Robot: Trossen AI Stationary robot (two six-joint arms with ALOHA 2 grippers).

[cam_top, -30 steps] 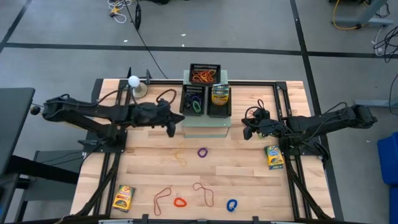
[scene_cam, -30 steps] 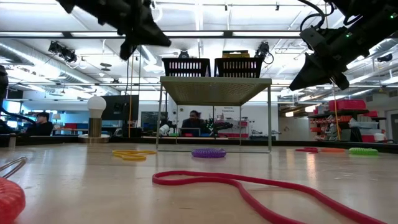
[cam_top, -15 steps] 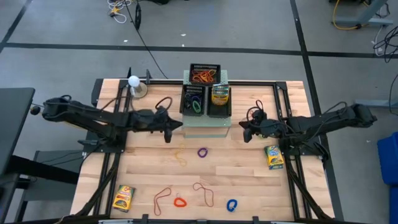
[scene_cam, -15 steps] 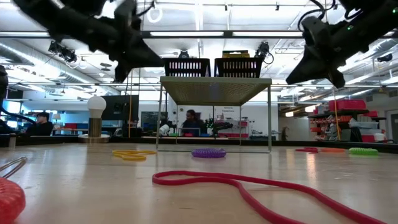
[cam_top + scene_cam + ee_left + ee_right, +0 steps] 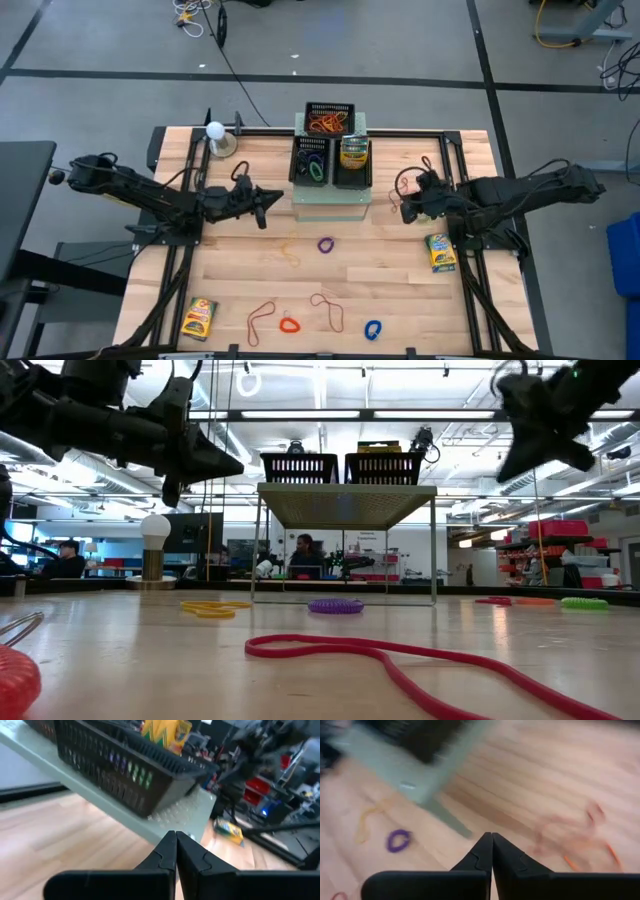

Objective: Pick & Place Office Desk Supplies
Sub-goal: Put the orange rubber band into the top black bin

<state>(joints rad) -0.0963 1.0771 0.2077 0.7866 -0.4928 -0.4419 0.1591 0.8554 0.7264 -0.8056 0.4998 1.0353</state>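
Both hands had drawn back from the pale-green box, left hand and right hand pressed together, empty. We judged the purple loop the next pickup.

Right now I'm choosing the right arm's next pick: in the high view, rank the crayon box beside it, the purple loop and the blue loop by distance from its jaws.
From the right gripper, shut and empty:
1. Crayon box, just beside the right arm.
2. Purple loop, mid-table below the pale-green box.
3. Blue loop, near the table's front edge.

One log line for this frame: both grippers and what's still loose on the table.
left gripper: shut, empty, left of green box | right gripper: shut, empty, right of it | loose: purple loop, crayon box
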